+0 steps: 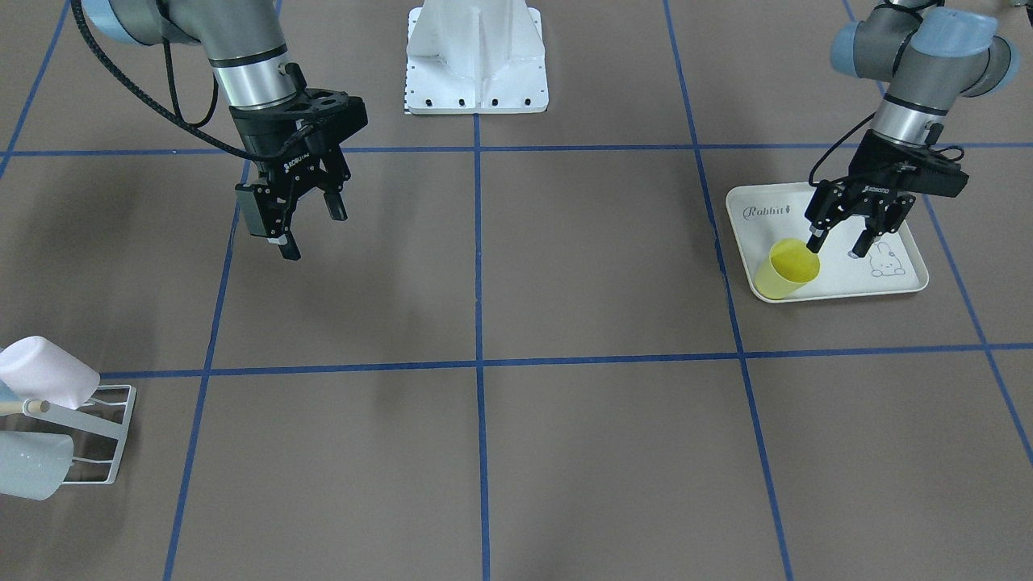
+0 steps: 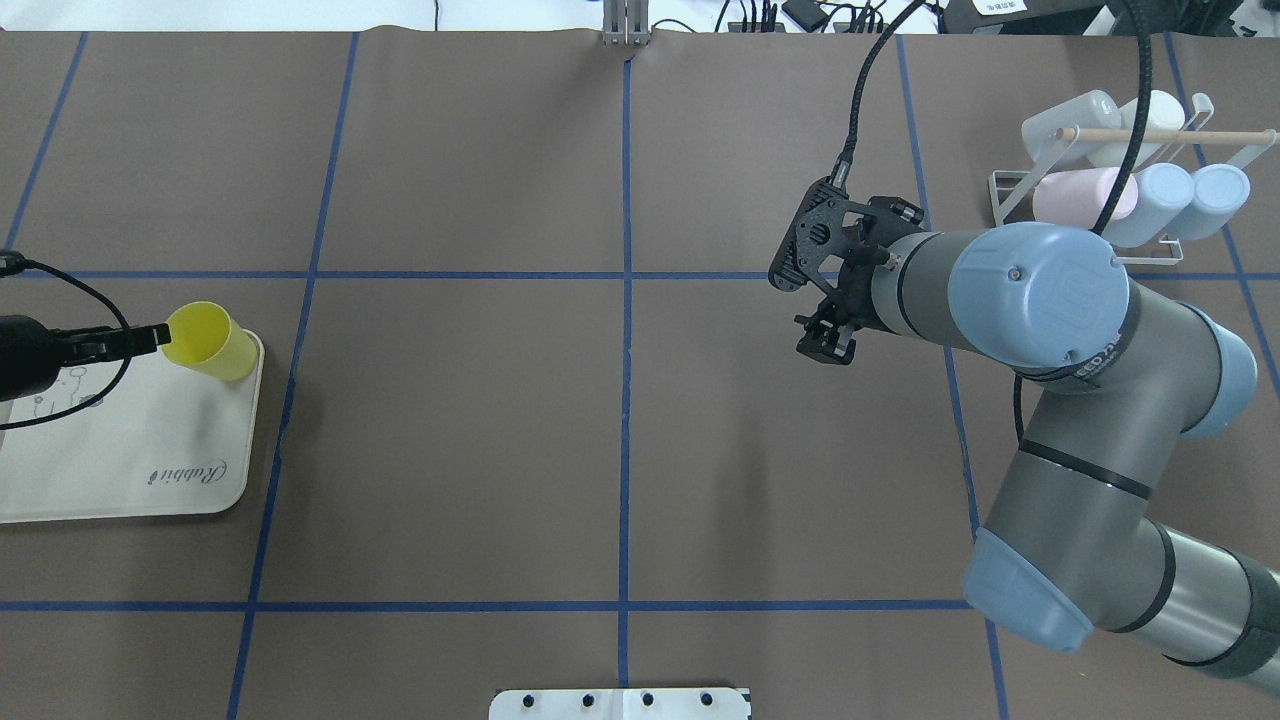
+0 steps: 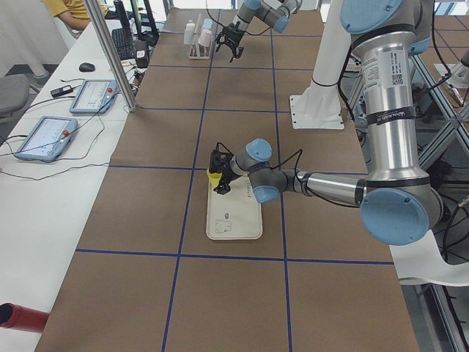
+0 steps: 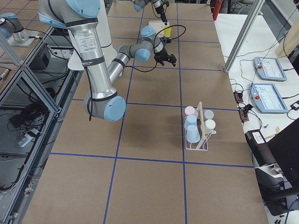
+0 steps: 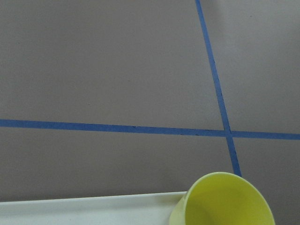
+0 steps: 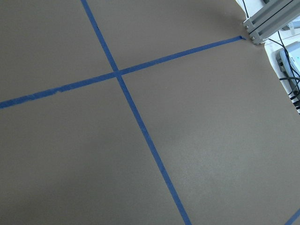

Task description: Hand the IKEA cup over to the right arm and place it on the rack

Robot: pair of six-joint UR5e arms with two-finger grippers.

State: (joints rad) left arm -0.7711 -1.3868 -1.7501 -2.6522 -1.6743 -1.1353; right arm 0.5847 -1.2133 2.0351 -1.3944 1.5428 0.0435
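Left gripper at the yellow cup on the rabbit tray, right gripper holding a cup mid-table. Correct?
No: the right gripper is open and empty over the table, per the front-facing view. The left gripper is indeed at the yellow cup on the rabbit tray.

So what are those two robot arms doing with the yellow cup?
The left arm is down at the yellow cup, which sits on the white rabbit tray. Its jaws are open at the cup's rim, not closed on it. The right arm hangs over the table with open jaws, holding nothing. The rack, with other cups on it, stands on the right arm's side.
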